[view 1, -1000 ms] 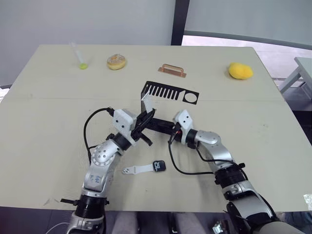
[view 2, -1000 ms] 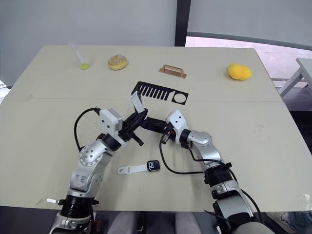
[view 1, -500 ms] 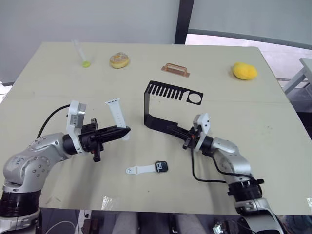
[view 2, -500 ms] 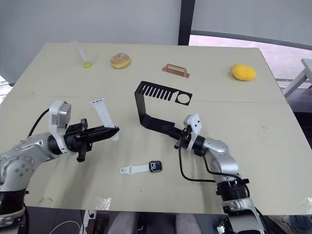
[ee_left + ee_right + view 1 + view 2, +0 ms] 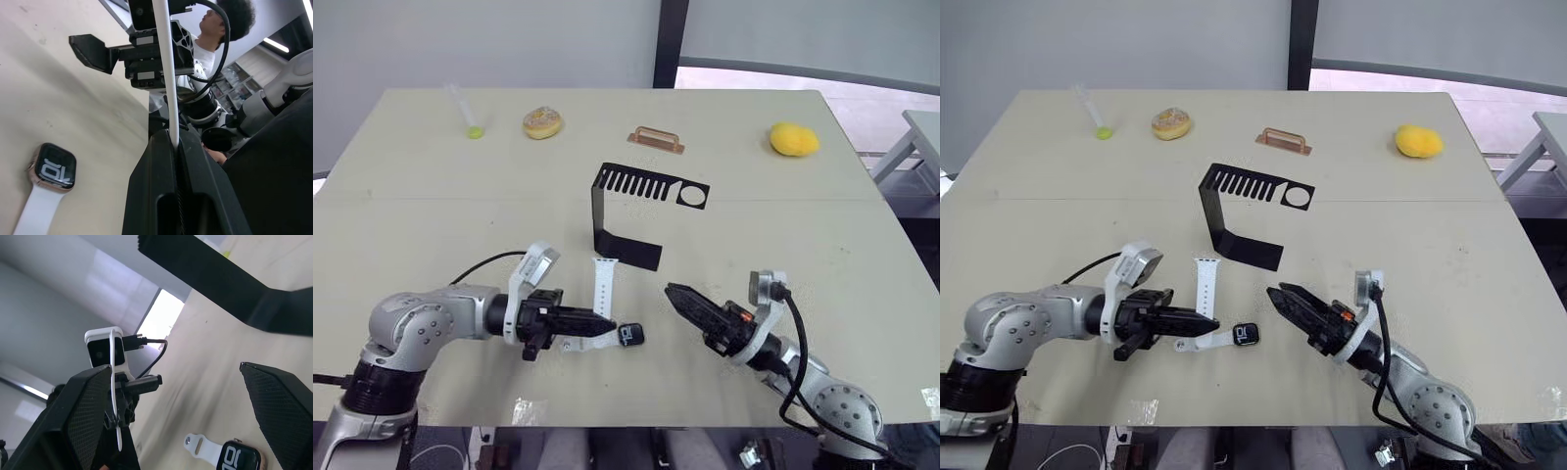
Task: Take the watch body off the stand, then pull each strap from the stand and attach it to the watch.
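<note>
The watch body [image 5: 631,335] lies face up near the table's front edge, with one white strap [image 5: 588,344] joined to it and pointing left. My left gripper [image 5: 605,322] is shut on the second white strap [image 5: 602,279], which stands upright just left of the watch body [image 5: 51,166]. The strap [image 5: 167,73] runs straight up from between the fingers. My right gripper [image 5: 683,299] hovers open to the right of the watch, fingers [image 5: 93,396] wide apart and holding nothing. The black stand [image 5: 651,184] sits behind them, with no strap on it.
Along the far edge lie a clear tube with a green tip [image 5: 470,122], a doughnut-like piece [image 5: 542,123], a copper handle [image 5: 656,140] and a yellow lump [image 5: 794,140]. A person [image 5: 230,19] shows in the background of the left wrist view.
My right gripper let go of the stand's foot, opened and drew back toward the front right. My left gripper carried the strap down beside the watch body. The head camera shifted.
</note>
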Motion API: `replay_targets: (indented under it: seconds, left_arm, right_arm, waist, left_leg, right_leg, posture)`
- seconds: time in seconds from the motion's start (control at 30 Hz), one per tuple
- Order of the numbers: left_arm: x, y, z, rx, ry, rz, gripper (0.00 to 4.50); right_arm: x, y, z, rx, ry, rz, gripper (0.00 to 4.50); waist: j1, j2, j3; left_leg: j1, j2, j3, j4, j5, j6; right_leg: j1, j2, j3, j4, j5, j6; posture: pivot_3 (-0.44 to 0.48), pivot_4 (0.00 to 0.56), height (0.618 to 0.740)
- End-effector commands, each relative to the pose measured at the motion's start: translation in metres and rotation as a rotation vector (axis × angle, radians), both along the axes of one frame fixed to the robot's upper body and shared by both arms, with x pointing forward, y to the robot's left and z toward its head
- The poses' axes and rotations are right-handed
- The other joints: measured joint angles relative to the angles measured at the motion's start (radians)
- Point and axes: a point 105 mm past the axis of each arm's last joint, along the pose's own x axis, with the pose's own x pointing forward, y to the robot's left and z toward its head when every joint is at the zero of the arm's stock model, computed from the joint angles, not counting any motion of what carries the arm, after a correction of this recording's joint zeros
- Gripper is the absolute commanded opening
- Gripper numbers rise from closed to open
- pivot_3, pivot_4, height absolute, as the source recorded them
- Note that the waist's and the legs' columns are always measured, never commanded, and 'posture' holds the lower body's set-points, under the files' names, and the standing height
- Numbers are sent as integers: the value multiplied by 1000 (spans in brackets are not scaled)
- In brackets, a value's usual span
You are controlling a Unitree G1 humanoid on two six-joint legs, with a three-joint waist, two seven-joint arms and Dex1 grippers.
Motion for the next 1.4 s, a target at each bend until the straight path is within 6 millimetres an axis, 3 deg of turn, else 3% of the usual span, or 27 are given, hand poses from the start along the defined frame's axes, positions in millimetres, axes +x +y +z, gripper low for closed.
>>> replay_targets:
  seconds: [0.03, 0.47, 0.57, 0.67, 1.2, 1.3, 1.4]
  left_arm:
    - [-6, -11, 1, -21, 25, -56, 0]
    - [-3, -24, -3, -27, 33, -68, 0]
    - [-3, -25, -2, -40, 21, -62, 0]
    - [-3, -25, -1, -46, 14, -58, 0]
    - [-4, -29, -2, -54, 1, -57, 0]
    - [-4, -30, -2, -52, -1, -58, 0]
    - [-5, -30, -3, -48, -1, -59, 0]
  right_arm:
    - [-11, 15, 18, 57, -39, 60, 4482]
    - [-10, 44, 29, 74, -95, 136, 4482]
    - [-8, 45, 35, 107, -109, 138, 3735]
    - [-8, 44, 37, 117, -113, 140, 2233]
    - [-6, 47, 36, 115, -106, 154, 2233]
    - [-5, 46, 36, 118, -107, 150, 1389]
    - [-5, 47, 36, 120, -107, 153, 34]
  waist:
    - [-2, 0, 0]
    - [0, 0, 0]
    - [1, 0, 0]
    - [1, 0, 0]
    - [0, 0, 0]
    - [0, 0, 0]
    - [0, 0, 0]
  left_leg:
    - [0, 0, 0, 0, 0, 0]
    - [0, 0, 0, 0, 0, 0]
    - [0, 0, 0, 0, 0, 0]
    - [0, 0, 0, 0, 0, 0]
    - [0, 0, 0, 0, 0, -1]
    - [0, 0, 0, 0, 0, -1]
    - [0, 0, 0, 0, 0, -1]
  right_leg:
    - [0, 0, 0, 0, 0, 0]
    - [0, 0, 0, 0, 0, 0]
    - [0, 0, 0, 0, 0, 0]
    - [0, 0, 0, 0, 0, 0]
    - [0, 0, 0, 0, 0, 0]
    - [0, 0, 0, 0, 0, 0]
    - [0, 0, 0, 0, 0, 0]
  posture:
    - [0, 150, 740]
    - [0, 150, 740]
    - [0, 150, 740]
    - [0, 150, 740]
    - [0, 150, 740]
    - [0, 150, 740]
    - [0, 150, 740]
